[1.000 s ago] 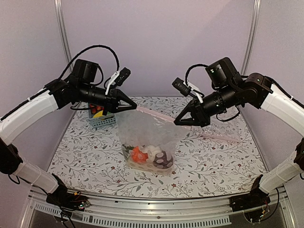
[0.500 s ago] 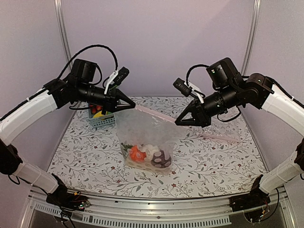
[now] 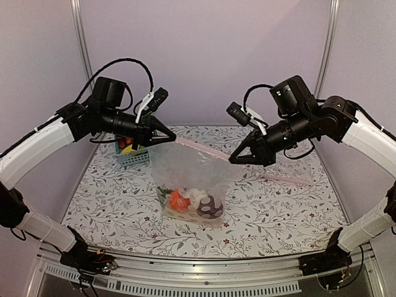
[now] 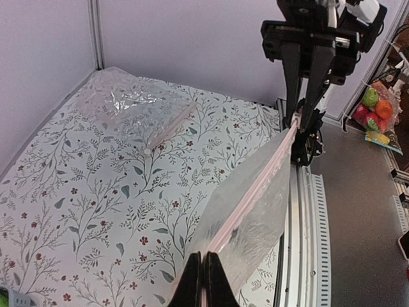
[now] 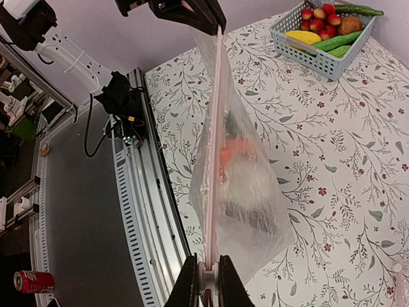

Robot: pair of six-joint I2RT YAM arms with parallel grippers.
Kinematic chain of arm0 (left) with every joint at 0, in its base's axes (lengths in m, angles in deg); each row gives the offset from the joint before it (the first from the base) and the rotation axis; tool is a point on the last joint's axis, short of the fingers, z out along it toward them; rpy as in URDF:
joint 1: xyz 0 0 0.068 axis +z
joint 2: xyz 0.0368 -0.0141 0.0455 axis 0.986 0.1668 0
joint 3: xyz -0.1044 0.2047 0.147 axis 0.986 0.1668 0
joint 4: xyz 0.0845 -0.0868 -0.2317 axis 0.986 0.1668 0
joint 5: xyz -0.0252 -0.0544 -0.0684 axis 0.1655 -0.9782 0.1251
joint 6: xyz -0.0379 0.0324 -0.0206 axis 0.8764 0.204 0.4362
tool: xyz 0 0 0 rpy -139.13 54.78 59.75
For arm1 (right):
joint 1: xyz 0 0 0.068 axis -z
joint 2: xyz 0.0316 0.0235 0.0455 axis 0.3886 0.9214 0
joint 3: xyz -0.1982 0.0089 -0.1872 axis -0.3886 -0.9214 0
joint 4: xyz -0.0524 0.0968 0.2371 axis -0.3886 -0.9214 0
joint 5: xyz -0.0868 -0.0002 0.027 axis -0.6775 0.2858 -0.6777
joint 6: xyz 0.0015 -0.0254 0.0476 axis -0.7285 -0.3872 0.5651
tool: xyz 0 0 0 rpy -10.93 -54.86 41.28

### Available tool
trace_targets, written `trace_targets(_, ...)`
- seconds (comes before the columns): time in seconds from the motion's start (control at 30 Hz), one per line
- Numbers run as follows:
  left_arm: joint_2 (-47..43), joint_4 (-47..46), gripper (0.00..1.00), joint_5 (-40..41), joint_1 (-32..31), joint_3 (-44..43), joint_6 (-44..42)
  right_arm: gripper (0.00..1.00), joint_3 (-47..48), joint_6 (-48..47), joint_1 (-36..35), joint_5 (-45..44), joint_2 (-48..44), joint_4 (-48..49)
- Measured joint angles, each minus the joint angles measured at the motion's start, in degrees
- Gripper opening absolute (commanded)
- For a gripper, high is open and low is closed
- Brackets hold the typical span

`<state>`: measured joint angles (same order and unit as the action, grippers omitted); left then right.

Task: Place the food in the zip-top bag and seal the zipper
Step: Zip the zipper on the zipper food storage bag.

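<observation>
Sealing step: the left gripper (image 3: 172, 138) and right gripper (image 3: 232, 159) are pinching opposite ends of the zipper (image 3: 201, 148), holding the bag (image 3: 185, 176) taut, food (image 3: 197, 203) inside. Next probably calls for sliding one pinch along the strip.

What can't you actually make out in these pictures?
- Zipper: whether it is pressed shut all along. It is too small in the top view and edge-on in both wrist views.
- Food: in the right wrist view, blurred by the crinkly zip-top bag; the pieces cannot be told apart.
- Basket: in the top view, partly hidden behind the left hand.
- Second clear bag: in the top view, too faint to outline.
</observation>
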<state>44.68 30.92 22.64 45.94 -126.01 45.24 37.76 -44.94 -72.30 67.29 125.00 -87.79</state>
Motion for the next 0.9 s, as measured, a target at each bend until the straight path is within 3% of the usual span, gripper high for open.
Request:
trace_targets(0.53, -0.15, 0.46, 0.0, 0.63, 0.79, 0.0, -0.02, 0.0, -0.37, 0.15, 0.0, -0.2, -1.16, -1.42)
trace_targets(0.57, -0.15, 0.5, 0.0, 0.52, 0.83, 0.0, -0.02, 0.04, -0.37, 0.15, 0.0, -0.2, -1.16, -1.42)
trace_targets(0.6, -0.15, 0.5, 0.0, 0.39, 0.85, 0.0, -0.02, 0.15, -0.37, 0.15, 0.0, -0.2, -1.16, -1.42)
trace_targets(0.63, -0.15, 0.5, 0.0, 0.24, 0.87, 0.0, -0.02, 0.3, -0.37, 0.15, 0.0, -0.17, -1.16, -1.42)
trace_targets(0.67, -0.15, 0.5, 0.0, 0.13, 0.87, 0.0, -0.02, 0.54, -0.37, 0.09, 0.0, -0.13, -1.16, -1.44)
trace_targets(0.7, -0.15, 0.55, 0.0, 0.46, 1.01, 0.0, -0.02, 0.7, -0.37, 0.46, 0.0, 0.13, -1.18, -1.99)
trace_targets(0.73, -0.13, 0.52, 0.0, 0.76, 1.4, 0.0, 0.0, 0.8, -0.37, 0.31, 0.0, 0.31, -1.31, -3.02)
trace_targets(0.83, -0.13, 0.55, 0.0, 1.29, 2.01, 0.0, 0.0, 0.98, -0.37, 0.44, 0.0, 0.44, -1.46, -3.37)
trace_targets(0.9, -0.11, 0.57, 0.0, 1.33, 1.77, 0.0, 0.0, 0.99, -0.37, 1.36, 0.0, -0.15, -1.46, -2.8)
